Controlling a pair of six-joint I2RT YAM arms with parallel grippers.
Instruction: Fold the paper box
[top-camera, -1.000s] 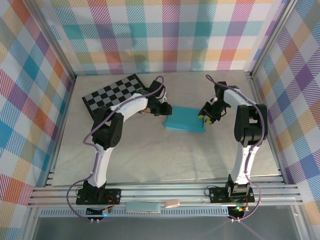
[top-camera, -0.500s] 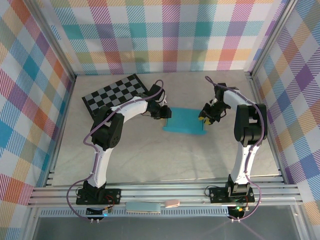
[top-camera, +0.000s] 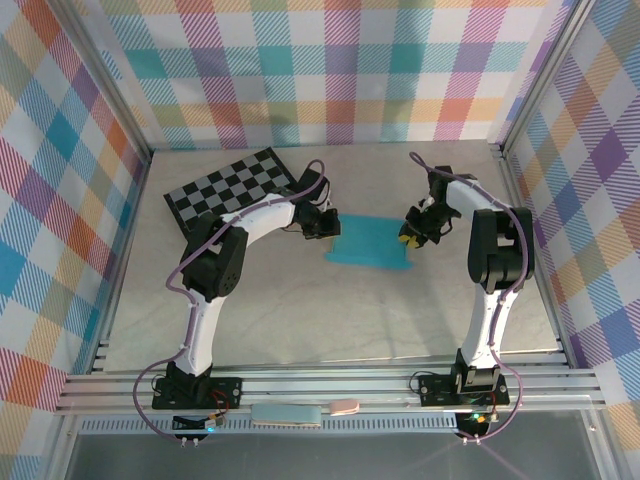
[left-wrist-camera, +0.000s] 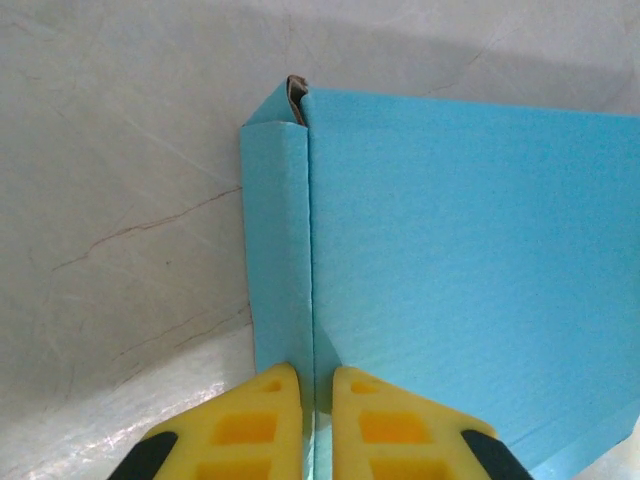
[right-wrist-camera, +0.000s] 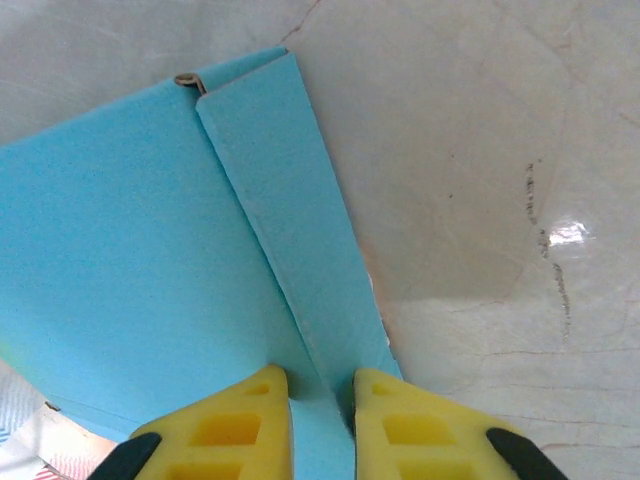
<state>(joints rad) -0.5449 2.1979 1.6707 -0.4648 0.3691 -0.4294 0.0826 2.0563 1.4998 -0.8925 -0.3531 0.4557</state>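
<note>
Grippers flank paper box (top-camera: 368, 243) on table (top-camera: 300, 320), top view: left gripper (top-camera: 327, 226) at its left end, right gripper (top-camera: 408, 238) at right end.
Left wrist: left gripper (left-wrist-camera: 316, 385) jaws almost together, pinching box's folded edge.
Right wrist: right gripper (right-wrist-camera: 320, 395) jaws narrow, clamped on box's side flap.

no legible txt, no labels, nos.
</note>
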